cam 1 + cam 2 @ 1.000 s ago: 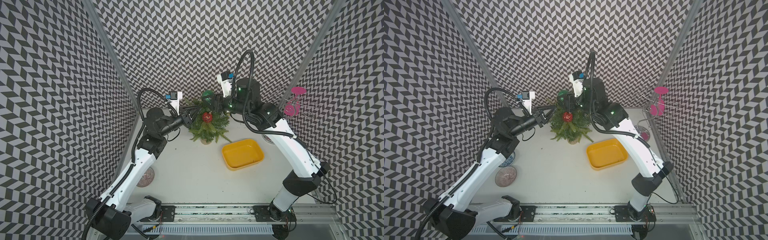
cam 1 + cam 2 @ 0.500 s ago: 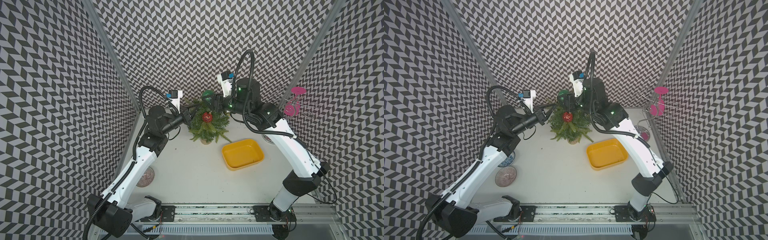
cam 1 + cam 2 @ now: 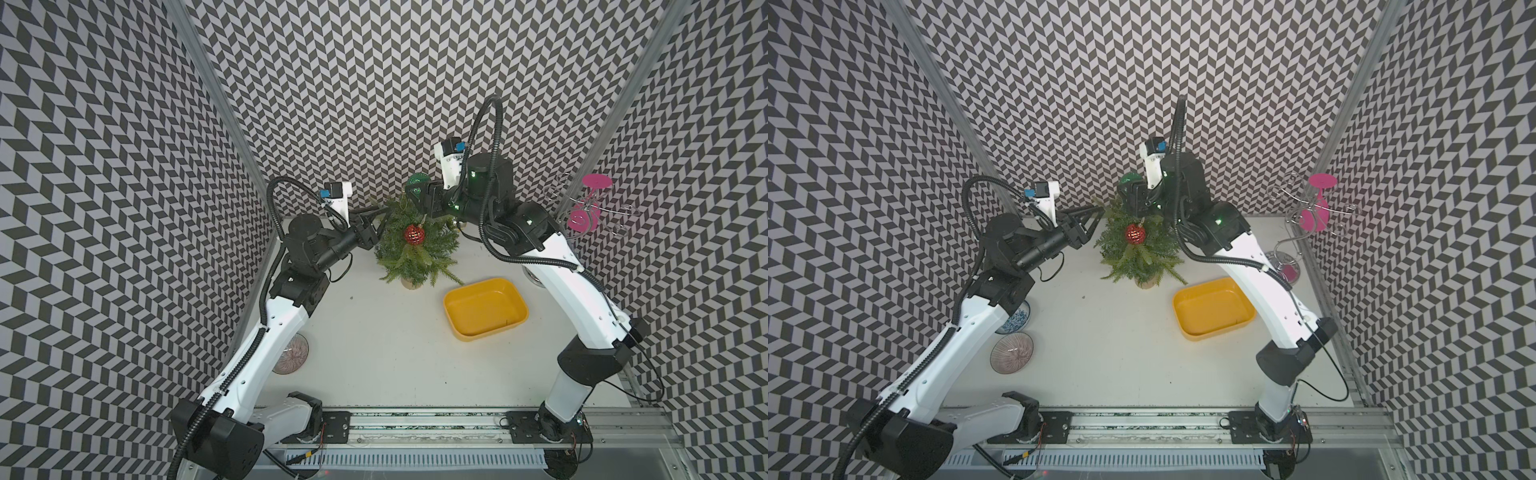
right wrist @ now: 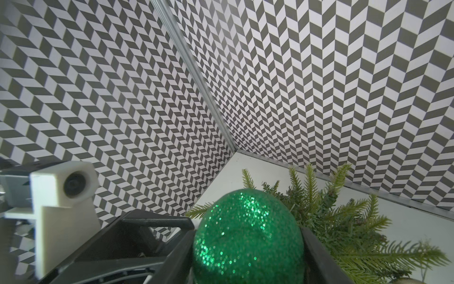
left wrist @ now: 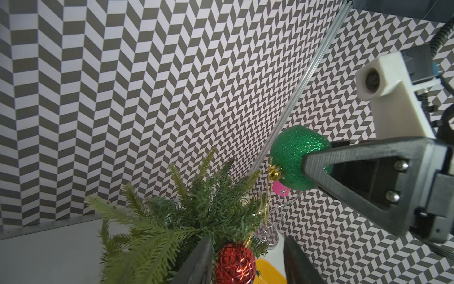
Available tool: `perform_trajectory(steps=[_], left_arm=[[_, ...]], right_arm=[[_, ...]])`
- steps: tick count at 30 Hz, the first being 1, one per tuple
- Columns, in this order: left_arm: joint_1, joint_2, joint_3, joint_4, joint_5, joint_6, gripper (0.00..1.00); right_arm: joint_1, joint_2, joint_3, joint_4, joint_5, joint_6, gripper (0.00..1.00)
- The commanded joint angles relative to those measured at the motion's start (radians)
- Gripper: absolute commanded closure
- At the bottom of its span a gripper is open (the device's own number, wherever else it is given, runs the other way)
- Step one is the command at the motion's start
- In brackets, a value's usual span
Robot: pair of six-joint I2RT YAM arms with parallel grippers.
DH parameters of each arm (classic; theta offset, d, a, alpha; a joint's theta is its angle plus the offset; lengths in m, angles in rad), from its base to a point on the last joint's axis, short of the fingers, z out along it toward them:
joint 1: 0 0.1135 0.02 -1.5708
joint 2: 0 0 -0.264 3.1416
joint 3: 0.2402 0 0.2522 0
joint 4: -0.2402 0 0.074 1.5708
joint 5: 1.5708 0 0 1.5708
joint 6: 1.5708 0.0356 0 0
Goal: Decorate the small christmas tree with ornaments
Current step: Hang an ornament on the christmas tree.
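- We are on the second ornament. The red bauble [image 3: 414,235] already hangs on the near side of the small christmas tree [image 3: 415,257], which stands at the far middle of the worktop [image 3: 374,353].
- Our right fingers [image 5: 348,150] are clamped on the green glittery bauble [image 5: 294,152], just above the treetop, gold cap downward. Its gold string [image 5: 266,206] trails into the top branches.
- Our left fingers [image 5: 200,265] stand apart and empty, just left of the tree.
- We cannot tell whether the loop has caught a twig.
- Next, we judge, the loop must sit over a branch before the right fingers let go, or the ball would drop.
- The yellow tray [image 3: 484,307], near right of the tree, shows no bauble.
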Motion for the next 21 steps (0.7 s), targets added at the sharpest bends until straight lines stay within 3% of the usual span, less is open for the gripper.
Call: perform_trajectory(steps=[1,21], left_arm=[[0.009,-0.025,-0.015,-0.008,-0.010,-0.016,0.50],[0.010,-0.036,-0.046,0.003,0.014,-0.034,0.50]], right_arm=[[0.006,0.023,0.028,0.065,0.060,-0.025,0.42],[0.005,0.087,0.072,0.219,0.205,-0.092,0.42]])
